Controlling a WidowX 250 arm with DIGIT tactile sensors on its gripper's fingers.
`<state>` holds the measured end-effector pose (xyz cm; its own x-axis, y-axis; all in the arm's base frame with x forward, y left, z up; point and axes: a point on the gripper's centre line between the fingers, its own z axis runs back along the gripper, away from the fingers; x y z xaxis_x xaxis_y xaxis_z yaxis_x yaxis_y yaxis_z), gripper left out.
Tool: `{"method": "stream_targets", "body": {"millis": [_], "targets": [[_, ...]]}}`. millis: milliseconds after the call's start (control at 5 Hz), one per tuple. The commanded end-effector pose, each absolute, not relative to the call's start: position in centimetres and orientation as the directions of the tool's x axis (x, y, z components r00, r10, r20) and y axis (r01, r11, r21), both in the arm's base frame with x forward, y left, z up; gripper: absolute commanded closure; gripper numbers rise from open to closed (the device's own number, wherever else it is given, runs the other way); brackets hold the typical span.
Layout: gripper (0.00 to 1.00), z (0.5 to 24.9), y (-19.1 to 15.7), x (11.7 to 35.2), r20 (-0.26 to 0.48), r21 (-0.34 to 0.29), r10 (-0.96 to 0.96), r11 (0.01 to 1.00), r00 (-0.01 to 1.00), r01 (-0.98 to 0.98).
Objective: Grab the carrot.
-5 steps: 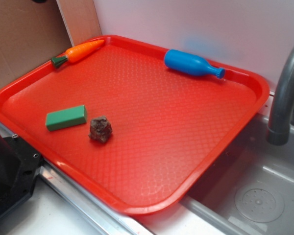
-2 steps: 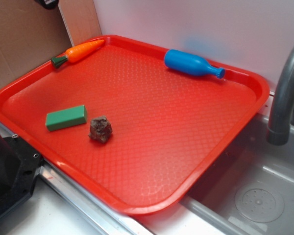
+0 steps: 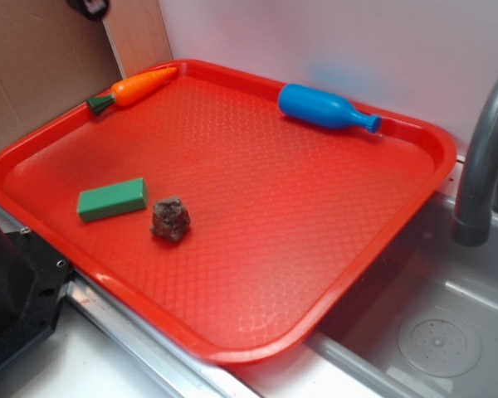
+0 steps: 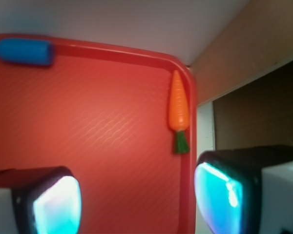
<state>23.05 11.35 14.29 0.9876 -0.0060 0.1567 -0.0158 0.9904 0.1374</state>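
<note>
- I can read no brand, label or writing on any object here.
- My gripper (image 4: 136,195) is spread wide and holds nothing; its two fingers (image 4: 53,204) hang above the red tray (image 4: 88,131) and touch nothing.
- The carrot (image 4: 178,105) lies in the tray's corner, along the rim, green stub pointing toward me.
- The blue bottle (image 3: 325,108) lies at the far rim, well apart from the carrot.
- A green block (image 3: 111,200) and a brown lump (image 3: 171,218) lie near each other.

Carrot (image 4: 178,108) along tray (image 4: 88,131) rim; hand (image 4: 136,200) open.
</note>
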Motion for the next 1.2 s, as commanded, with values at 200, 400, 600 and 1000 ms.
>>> {"method": "stream_targets", "body": {"millis": [200, 400, 600, 1000], "targets": [[0.00, 6.9, 13.4, 24.0, 0.109, 0.282, 0.013, 0.959, 0.994, -0.043], [0.00, 5.2, 13.8, 23.6, 0.072, 0.292, -0.029, 0.956, 0.997, 0.007], [0.00, 3.7, 14.0, 24.0, 0.020, 0.296, -0.054, 0.954, 0.998, 0.046], [0.00, 5.4, 16.3, 23.3, 0.049, 0.271, -0.022, 0.963, 0.999, 0.008]]}}
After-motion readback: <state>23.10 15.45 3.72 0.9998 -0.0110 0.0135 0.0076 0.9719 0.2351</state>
